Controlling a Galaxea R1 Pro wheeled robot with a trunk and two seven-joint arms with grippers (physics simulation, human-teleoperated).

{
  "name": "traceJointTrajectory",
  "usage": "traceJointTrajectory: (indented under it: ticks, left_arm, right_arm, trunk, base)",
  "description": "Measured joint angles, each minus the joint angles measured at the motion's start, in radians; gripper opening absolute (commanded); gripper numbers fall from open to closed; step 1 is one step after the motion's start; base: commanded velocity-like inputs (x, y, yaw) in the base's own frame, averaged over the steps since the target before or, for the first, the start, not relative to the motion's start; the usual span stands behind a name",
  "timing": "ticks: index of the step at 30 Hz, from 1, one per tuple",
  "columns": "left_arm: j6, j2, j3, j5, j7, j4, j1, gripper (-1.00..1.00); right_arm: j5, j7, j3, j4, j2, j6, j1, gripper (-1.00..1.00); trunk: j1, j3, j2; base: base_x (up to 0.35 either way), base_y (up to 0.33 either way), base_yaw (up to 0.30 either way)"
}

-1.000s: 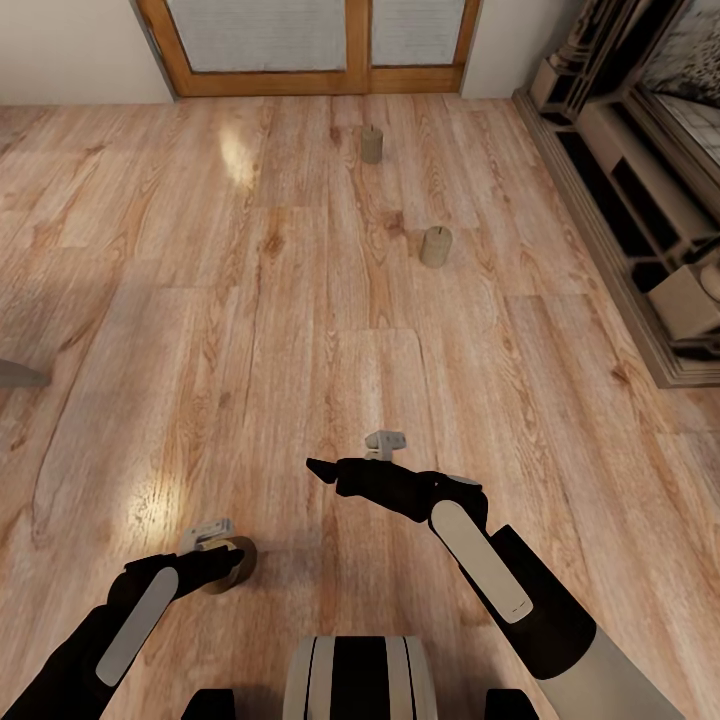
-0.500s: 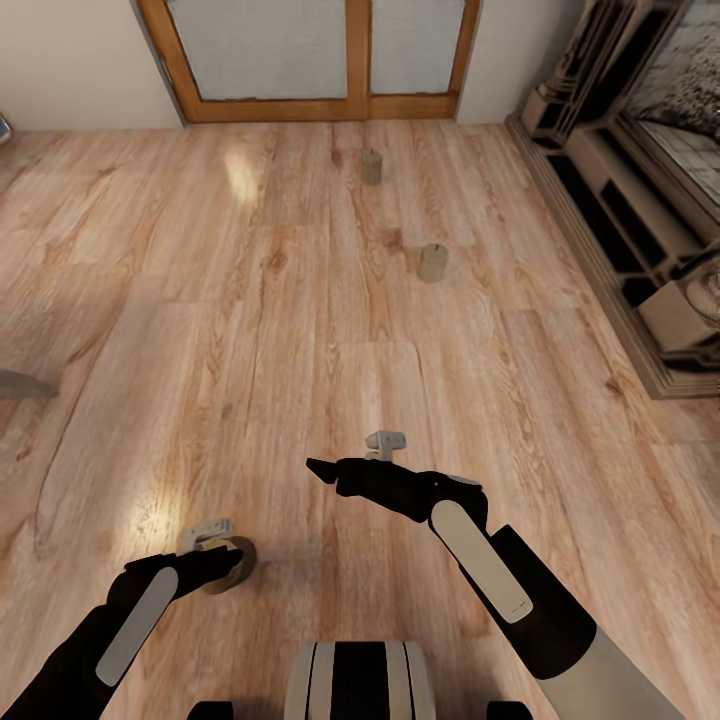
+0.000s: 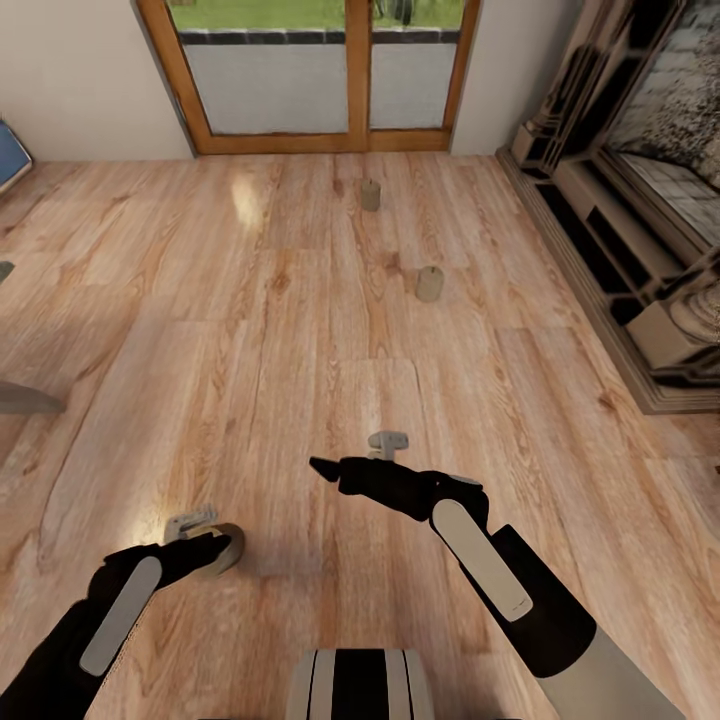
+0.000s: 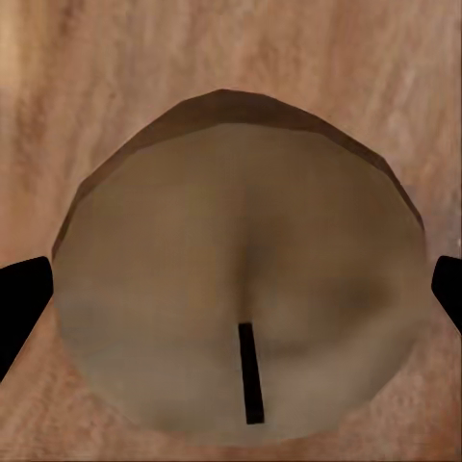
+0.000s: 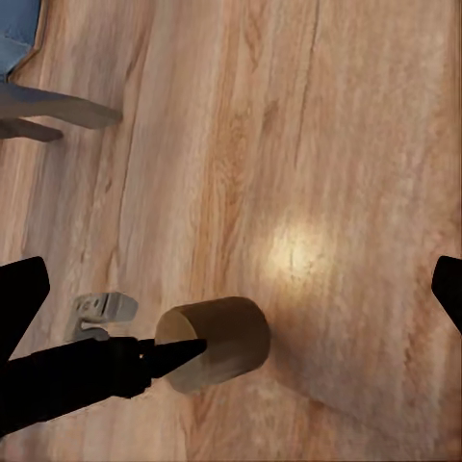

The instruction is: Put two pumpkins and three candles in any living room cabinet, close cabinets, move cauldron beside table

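Note:
Two beige candles stand on the wood floor ahead: one far off point(image 3: 371, 194) near the door, one closer point(image 3: 429, 284) to its right. A third candle point(image 3: 224, 549) sits low on the left between the fingers of my left gripper point(image 3: 203, 545). The left wrist view looks straight down on this candle's top and wick point(image 4: 241, 308), with a black fingertip point(image 4: 19, 308) at each side; the left gripper point(image 4: 231, 298) is open. The right wrist view shows the same candle point(image 5: 217, 342) with a left finger point(image 5: 144, 364) at its side. My right gripper point(image 3: 325, 470) hangs open and holds nothing above the floor.
A wood-framed glass garden door point(image 3: 355, 75) is straight ahead. The fireplace surround point(image 3: 620, 260) runs along the right. A blue sofa corner point(image 3: 8, 155) and a grey base edge point(image 3: 25, 400) show at the left.
The head camera has tilted up, so the floor has slid down and the garden shows through the door. My left arm has shifted slightly left, still at the candle. The right arm looks unchanged.

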Motion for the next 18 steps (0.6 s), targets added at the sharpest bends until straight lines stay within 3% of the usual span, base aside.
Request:
traceJointTrajectory:
  ticks: [6, 9, 15, 18]
  left_arm:
    - [0.068, 0.000, 0.019, 0.007, 0.001, -0.041, 0.000, -1.00]
    - [0.100, 0.000, 0.036, 0.004, 0.004, -0.072, 0.003, -1.00]
    - [0.231, -0.003, 0.135, 0.006, 0.006, -0.143, 0.005, -1.00]
    - [0.244, -0.003, 0.148, 0.012, 0.006, -0.160, 0.004, -1.00]
  right_arm:
    - [-0.003, -0.011, -0.003, 0.004, -0.001, 0.001, 0.000, 1.00]
    - [-0.003, -0.058, -0.004, 0.005, 0.000, 0.001, 0.000, 1.00]
    - [-0.012, -0.377, -0.003, 0.000, 0.001, 0.002, 0.000, 1.00]
    - [-0.015, -0.481, -0.003, -0.003, 0.002, 0.002, 0.000, 1.00]
  trunk:
    - [-0.003, 0.023, 0.001]
    - [-0.004, 0.035, 0.002]
    - [-0.007, 0.058, 0.004]
    - [-0.008, 0.070, 0.004]
  base:
    - [0.000, 0.000, 0.000]
    - [0.000, 0.000, 0.000]
    - [0.000, 0.000, 0.000]
    - [0.000, 0.000, 0.000]
